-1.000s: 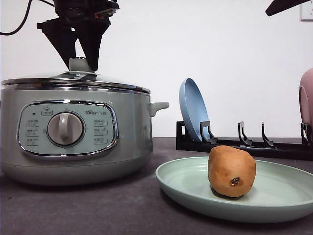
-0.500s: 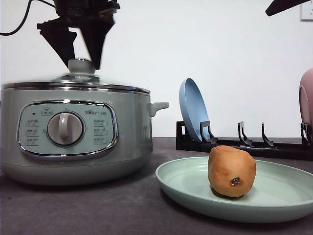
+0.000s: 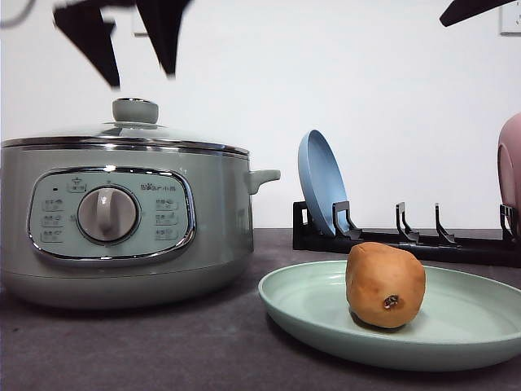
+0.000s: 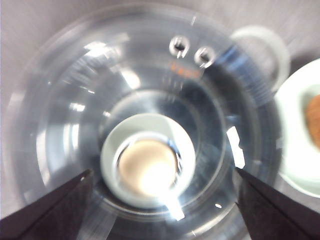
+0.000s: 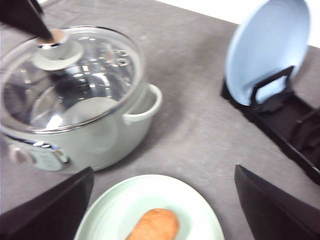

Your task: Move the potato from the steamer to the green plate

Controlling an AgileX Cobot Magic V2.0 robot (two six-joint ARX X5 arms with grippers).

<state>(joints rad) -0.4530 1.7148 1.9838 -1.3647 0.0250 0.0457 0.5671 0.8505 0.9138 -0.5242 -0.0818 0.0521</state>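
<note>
The orange-brown potato (image 3: 385,283) lies on the green plate (image 3: 297,308) at the front right, and the right wrist view shows the potato (image 5: 152,225) on the plate (image 5: 192,210) too. The sage-green steamer (image 3: 122,220) stands at the left with its glass lid on. My left gripper (image 3: 140,80) hangs open just above the lid knob (image 3: 135,110), not touching it. In the left wrist view the left gripper (image 4: 163,171) straddles the knob (image 4: 147,165) from above. My right gripper (image 5: 163,171) is open and empty, high over the plate.
A black dish rack (image 3: 407,240) behind the green plate holds an upright blue plate (image 3: 321,183). A pink plate (image 3: 511,171) stands at the right edge. The steamer's side handle (image 3: 264,177) sticks out toward the rack. Dark tabletop (image 3: 163,342) lies in front.
My left gripper has risen from around the lid knob and now hangs clear above it. The lid stays on the steamer. Potato and plate have not moved.
</note>
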